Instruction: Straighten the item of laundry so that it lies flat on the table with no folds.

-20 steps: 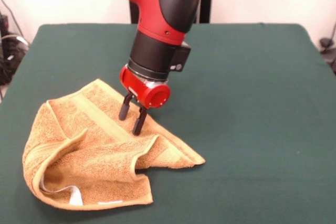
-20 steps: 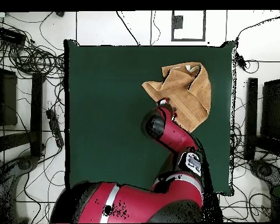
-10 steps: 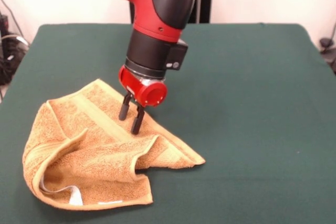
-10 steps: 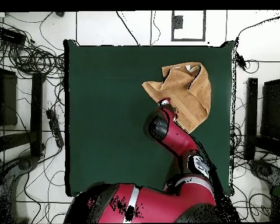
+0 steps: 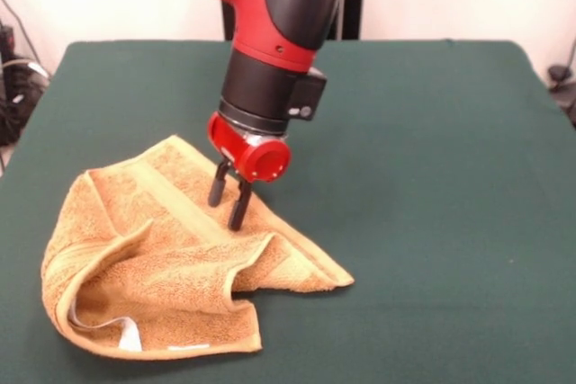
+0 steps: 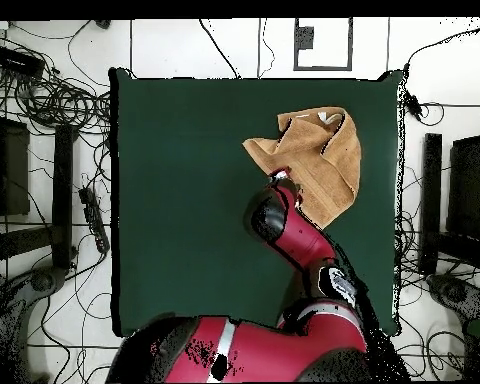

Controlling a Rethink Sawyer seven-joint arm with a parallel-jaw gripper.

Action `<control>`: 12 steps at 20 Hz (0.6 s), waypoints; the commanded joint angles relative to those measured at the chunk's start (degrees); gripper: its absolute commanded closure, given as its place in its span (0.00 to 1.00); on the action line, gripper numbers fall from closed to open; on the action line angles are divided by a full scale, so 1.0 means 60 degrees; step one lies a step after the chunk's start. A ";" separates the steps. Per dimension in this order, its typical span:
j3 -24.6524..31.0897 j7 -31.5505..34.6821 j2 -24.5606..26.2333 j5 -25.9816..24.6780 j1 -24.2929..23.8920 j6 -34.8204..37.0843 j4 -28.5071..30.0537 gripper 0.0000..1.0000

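Worktop (image 5: 432,177): dark green, felt-like, rectangular; far larger than the cloth; in the overhead view (image 6: 184,180) mostly bare on its left half.

Towel (image 5: 153,276): orange-tan terry cloth, crumpled at the near left of the worktop in the front view; in the overhead view (image 6: 329,165) at the far right, close to the worktop's right edge.

Towel, folds: near part doubled over on itself, forming an open loop at the near left; one raised ridge running from the middle toward the right; one pointed corner lying flat at the right, on the green surface.

Towel, border band: flat woven strip running diagonally across the far flat part, passing under the claw.

Towel, label (image 5: 129,337): white, at the near edge, inside the folded loop.

Arm (image 5: 270,6): red and black, descending from the top of the front view; in the overhead view (image 6: 294,235) reaching from the bottom toward the towel's near left edge.

Claw (image 5: 228,208): two dark fingers (image 5: 239,206) pointing down, fully open with a gap between them; tips down on or just above the towel's far flat part, at the border band; contact not certain; nothing visibly pinched.

Claw, overhead view: hidden beneath the arm's wrist.
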 commanded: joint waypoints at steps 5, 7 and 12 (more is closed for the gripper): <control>0.0423 0.3013 0.1350 0.3424 0.3471 0.1564 0.1354 0.00; 0.0517 0.3065 0.1346 0.3873 0.3622 0.1345 0.1440 0.00; 0.0710 0.2983 0.1182 0.4570 0.3915 0.1461 0.1676 0.00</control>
